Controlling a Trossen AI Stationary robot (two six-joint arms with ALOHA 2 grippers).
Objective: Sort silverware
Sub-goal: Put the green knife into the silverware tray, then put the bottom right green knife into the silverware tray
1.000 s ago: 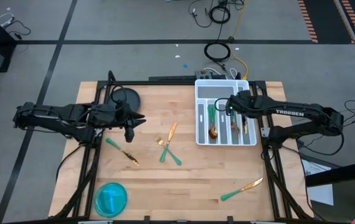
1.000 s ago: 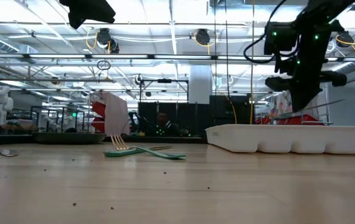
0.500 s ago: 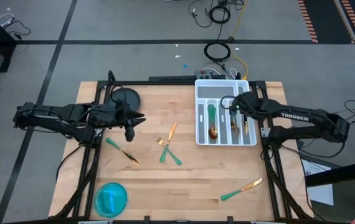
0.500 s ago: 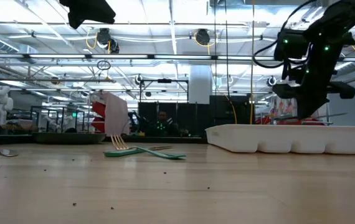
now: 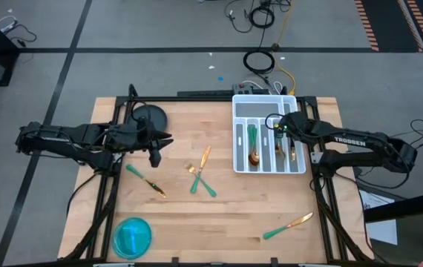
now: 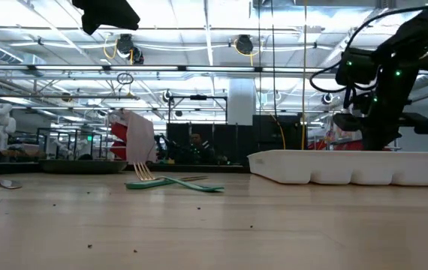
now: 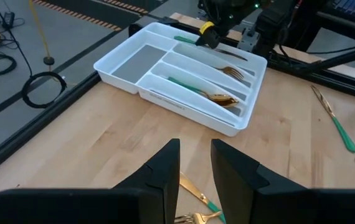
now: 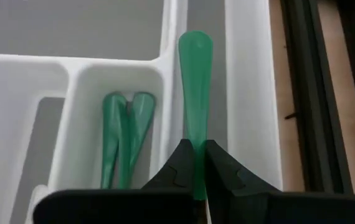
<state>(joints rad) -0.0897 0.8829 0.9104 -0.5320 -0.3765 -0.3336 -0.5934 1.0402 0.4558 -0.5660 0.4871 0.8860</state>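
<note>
My right gripper (image 5: 278, 130) is over the white tray (image 5: 235, 133) at the table's far right, shut on a piece of silverware with a green handle (image 8: 195, 81); its head is hidden. In the tray lie a fork (image 7: 227, 68), a spoon (image 7: 210, 95) and two green handles (image 8: 124, 134) side by side. On the table lie a crossed fork and knife, another piece (image 5: 146, 180) and a second knife (image 5: 289, 225). My left gripper (image 7: 195, 165) hovers open at the far left with nothing between its fingers. My right gripper pinches the green handle (image 8: 195, 149) between its two fingers (image 8: 180, 168), some way back from the handle's rounded free end (image 8: 195, 43). The fingers slant down from the table's right side. The handle sticks out past them over one of the tray's narrow compartments near the tray's right wall (image 8: 246, 93).
A blue round bowl (image 5: 132, 236) stands near the front left corner. A black round object (image 5: 150, 117) lies at the far left beside my left arm. Black frame rails (image 5: 323, 185) run along the table's sides. The front middle of the wooden top (image 5: 234, 200) is bare.
My right gripper has sunk toward the tray and shifted a little toward the table's right edge, still shut on the green-handled piece, which has come down with it.
</note>
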